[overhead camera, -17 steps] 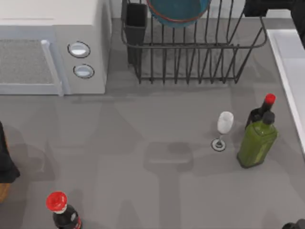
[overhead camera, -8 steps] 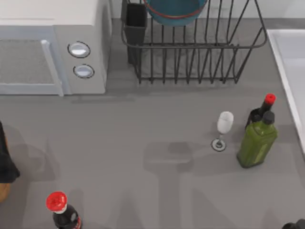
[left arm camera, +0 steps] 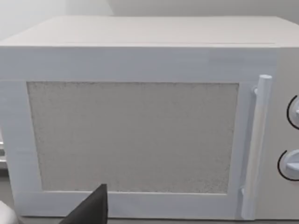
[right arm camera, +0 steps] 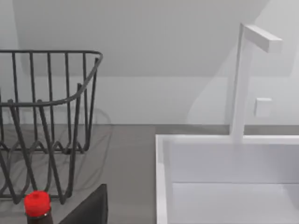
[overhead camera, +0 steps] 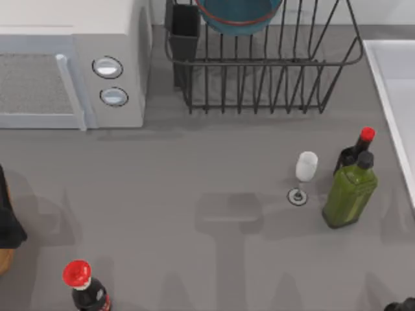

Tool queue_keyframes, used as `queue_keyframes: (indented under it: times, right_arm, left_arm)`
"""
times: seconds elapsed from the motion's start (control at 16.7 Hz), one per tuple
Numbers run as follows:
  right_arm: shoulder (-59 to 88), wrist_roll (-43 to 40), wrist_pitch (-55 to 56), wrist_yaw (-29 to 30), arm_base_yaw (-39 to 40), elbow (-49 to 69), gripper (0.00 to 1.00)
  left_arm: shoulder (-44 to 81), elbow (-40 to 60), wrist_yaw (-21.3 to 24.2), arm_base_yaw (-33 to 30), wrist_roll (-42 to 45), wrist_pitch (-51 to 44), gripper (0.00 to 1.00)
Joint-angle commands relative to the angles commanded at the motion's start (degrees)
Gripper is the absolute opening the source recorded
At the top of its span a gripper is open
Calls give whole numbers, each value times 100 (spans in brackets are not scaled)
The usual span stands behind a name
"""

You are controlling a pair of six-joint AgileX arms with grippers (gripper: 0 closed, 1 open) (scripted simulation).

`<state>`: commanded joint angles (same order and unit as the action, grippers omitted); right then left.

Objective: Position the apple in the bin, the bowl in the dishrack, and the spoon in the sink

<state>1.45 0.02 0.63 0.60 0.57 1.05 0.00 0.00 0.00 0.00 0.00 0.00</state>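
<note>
Left arm: my left arm point(overhead camera: 8, 220) sits as a dark mass at the table's left edge, parked clear of the work area; whether its fingers are spread or pressed together I cannot tell.
Microwave: the white microwave point(overhead camera: 71, 65) stands at the back left, door closed, its two knobs point(overhead camera: 107, 67) facing the open table; it plays no part in the task.
Cola bottle: a dark bottle with a red cap point(overhead camera: 78, 274) stands upright near the front left edge; the cap is not the apple.
Dishrack: the black wire dishrack point(overhead camera: 259, 65) stands at the back centre, its dark utensil cup point(overhead camera: 185, 29) at the corner nearest the microwave.
Bowl: the teal bowl point(overhead camera: 240, 13) already rests inside the dishrack, propped among the upright bars, so I judge that step done.
Glass: a small clear wine glass point(overhead camera: 305, 170) stands upright just beside the green bottle point(overhead camera: 350, 191).
Sauce bottle: a slim red-capped bottle point(overhead camera: 358, 146) stands behind the green one.
Sink: the pale sink point(right arm camera: 224, 177) lies along the table's right edge, its tap point(right arm camera: 245, 74) rising at the back.
Right arm: my right arm point(overhead camera: 402, 306) is parked at the front right corner; finger state cannot be told.
Apple, spoon, bin: I cannot place them here.
</note>
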Motion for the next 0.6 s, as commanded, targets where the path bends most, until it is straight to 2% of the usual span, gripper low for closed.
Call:
queue_keyframes:
  times: [0.6]
  right_arm:
    - [238, -53, -368, -53, -69, 141, 100]
  left_arm:
    - [0, 0, 0, 0, 0, 0, 100]
